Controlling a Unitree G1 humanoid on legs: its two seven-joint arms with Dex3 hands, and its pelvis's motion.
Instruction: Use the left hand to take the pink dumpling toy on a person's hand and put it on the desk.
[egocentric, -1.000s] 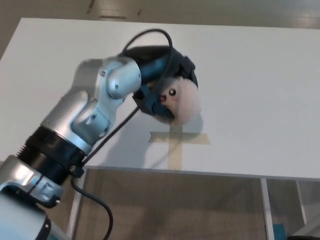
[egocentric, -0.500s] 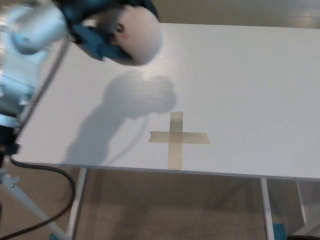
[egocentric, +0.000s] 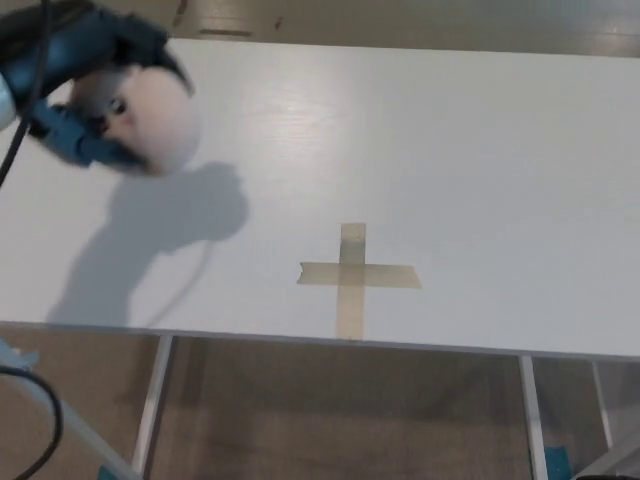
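Dumpling toy (egocentric: 150, 122): pinkish-white, round, sitting inside the left hand (egocentric: 85, 100) at the upper-left corner of the head view, face marks pointing toward picture left.
Left hand: fingers (egocentric: 75, 150) wrapping around the toy, closed on it; blue finger parts showing under and behind the plush, black parts over its top.
Toy vs fingers: toy bulging out to the right of the fingers, so the free side is facing the counter's middle.
Toy vs counter (egocentric: 480, 160): toy seeming to hang above the surface, not resting; its shadow (egocentric: 160, 235) is falling apart from it, below and slightly right.
Long axis: toy looking near-round, no clear long axis.
Nearer hand: left hand, already carrying it; right hand not showing.
Tape cross (egocentric: 352, 275): lying on the counter near the front edge, well right of the toy.
Coming move, as judged: lowering toward the white surface, then opening the fingers.
Person's hand: none showing.
Counts: one toy, one robot hand showing, one tape cross, one counter.
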